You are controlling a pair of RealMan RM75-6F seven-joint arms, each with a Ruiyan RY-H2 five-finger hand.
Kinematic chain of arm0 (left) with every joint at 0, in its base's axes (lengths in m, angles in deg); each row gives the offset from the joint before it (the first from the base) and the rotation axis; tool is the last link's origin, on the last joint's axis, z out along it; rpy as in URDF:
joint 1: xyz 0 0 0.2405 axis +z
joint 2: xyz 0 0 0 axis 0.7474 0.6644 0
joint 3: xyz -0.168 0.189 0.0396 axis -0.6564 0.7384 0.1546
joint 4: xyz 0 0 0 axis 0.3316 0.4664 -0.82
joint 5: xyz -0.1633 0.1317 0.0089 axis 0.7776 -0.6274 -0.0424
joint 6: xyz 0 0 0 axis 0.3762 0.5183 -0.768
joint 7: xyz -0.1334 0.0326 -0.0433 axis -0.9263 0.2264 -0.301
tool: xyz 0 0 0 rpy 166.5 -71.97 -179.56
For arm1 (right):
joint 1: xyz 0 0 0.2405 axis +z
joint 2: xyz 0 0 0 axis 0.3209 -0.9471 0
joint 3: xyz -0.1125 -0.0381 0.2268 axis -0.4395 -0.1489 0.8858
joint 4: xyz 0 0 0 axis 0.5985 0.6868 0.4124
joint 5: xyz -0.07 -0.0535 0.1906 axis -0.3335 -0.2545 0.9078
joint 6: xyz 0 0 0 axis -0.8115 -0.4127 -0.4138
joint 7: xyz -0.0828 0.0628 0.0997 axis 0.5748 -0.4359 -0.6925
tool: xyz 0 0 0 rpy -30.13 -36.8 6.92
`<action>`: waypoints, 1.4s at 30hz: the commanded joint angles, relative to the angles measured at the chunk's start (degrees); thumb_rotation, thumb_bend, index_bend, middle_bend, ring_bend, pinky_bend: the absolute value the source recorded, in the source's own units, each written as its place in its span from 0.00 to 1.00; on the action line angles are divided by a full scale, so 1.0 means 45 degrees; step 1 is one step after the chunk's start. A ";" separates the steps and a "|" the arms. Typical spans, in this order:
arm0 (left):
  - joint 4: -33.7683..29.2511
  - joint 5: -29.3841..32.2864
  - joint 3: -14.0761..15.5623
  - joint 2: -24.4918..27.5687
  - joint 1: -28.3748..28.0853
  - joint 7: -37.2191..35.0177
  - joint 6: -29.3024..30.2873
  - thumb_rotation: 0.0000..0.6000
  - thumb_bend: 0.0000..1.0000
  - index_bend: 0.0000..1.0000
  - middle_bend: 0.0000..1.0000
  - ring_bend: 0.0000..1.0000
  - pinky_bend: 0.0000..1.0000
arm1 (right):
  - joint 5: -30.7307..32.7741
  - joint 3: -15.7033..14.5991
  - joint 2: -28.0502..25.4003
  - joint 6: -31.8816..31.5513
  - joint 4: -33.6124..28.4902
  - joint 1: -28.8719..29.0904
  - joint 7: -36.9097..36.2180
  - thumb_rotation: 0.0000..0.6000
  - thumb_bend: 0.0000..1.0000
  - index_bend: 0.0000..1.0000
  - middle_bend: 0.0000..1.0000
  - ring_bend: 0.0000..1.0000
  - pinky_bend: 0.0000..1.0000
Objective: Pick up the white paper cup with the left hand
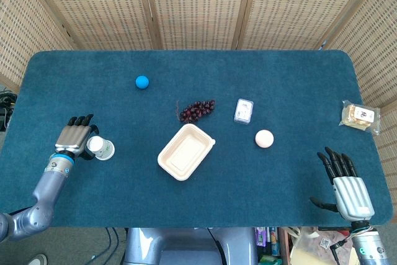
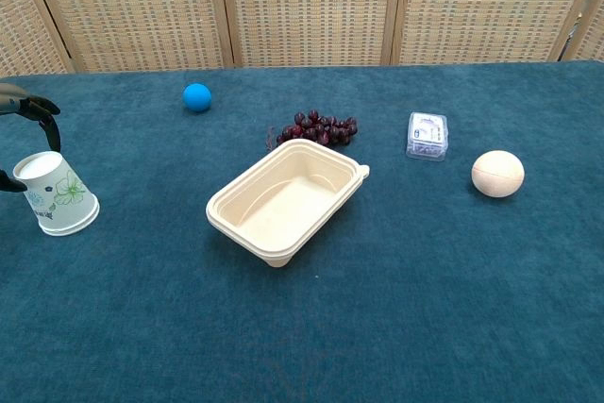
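Note:
The white paper cup [image 1: 100, 148] with a green flower print stands upside down and slightly tilted near the table's left edge, also plain in the chest view [image 2: 58, 193]. My left hand [image 1: 74, 136] is right beside it on its left. The dark fingers [image 2: 31, 107] curve over the cup's upper end and the thumb sits low on its near side, so the cup lies between them. I see no firm grip, and the cup rests on the cloth. My right hand [image 1: 345, 181] lies open at the table's near right corner, holding nothing.
A beige food tray [image 1: 185, 151] sits mid-table, with dark grapes [image 1: 197, 110] behind it. A blue ball [image 1: 142, 82], a small clear box [image 1: 244, 111], a cream ball [image 1: 264, 138] and a snack packet [image 1: 360, 116] lie farther off on the blue cloth.

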 commanded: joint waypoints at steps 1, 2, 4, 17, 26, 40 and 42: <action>-0.0013 0.0007 0.0006 0.0003 -0.0011 0.0017 0.0024 1.00 0.24 0.32 0.00 0.00 0.00 | -0.0002 0.0001 0.0001 0.0001 -0.0002 0.0002 0.0006 1.00 0.09 0.00 0.00 0.00 0.00; -0.0019 0.0015 0.0009 0.0004 -0.0016 0.0027 0.0036 1.00 0.24 0.32 0.00 0.00 0.00 | -0.0002 0.0000 0.0001 0.0001 -0.0005 0.0001 0.0007 1.00 0.09 0.00 0.00 0.00 0.00; -0.0027 0.0034 0.0001 -0.0003 -0.0026 0.0028 0.0053 1.00 0.24 0.32 0.00 0.00 0.00 | 0.0004 0.0005 -0.0004 -0.0003 -0.0008 -0.0001 0.0002 1.00 0.09 0.00 0.00 0.00 0.00; -0.0053 0.0110 -0.0035 -0.0045 -0.0043 0.0012 0.0207 1.00 0.24 0.33 0.00 0.00 0.00 | 0.0007 0.0010 -0.0017 -0.0014 -0.0007 -0.0010 -0.0022 1.00 0.09 0.00 0.00 0.00 0.00; -0.0213 0.0093 -0.0081 0.0143 -0.0002 -0.0113 0.0202 1.00 0.24 0.35 0.00 0.00 0.00 | -0.0022 0.0009 -0.0034 -0.0057 -0.0020 -0.0027 -0.0047 1.00 0.09 0.00 0.00 0.00 0.00; -0.0114 0.0089 -0.0117 0.0112 -0.0029 -0.0145 0.0202 1.00 0.24 0.35 0.00 0.00 0.00 | -0.0010 0.0008 -0.0044 -0.0028 -0.0029 -0.0022 -0.0050 1.00 0.09 0.00 0.00 0.00 0.00; -0.0107 0.0086 -0.0113 0.0108 -0.0026 -0.0144 0.0207 1.00 0.24 0.35 0.00 0.00 0.00 | -0.0009 0.0008 -0.0049 -0.0033 -0.0039 -0.0026 -0.0052 1.00 0.09 0.00 0.00 0.00 0.00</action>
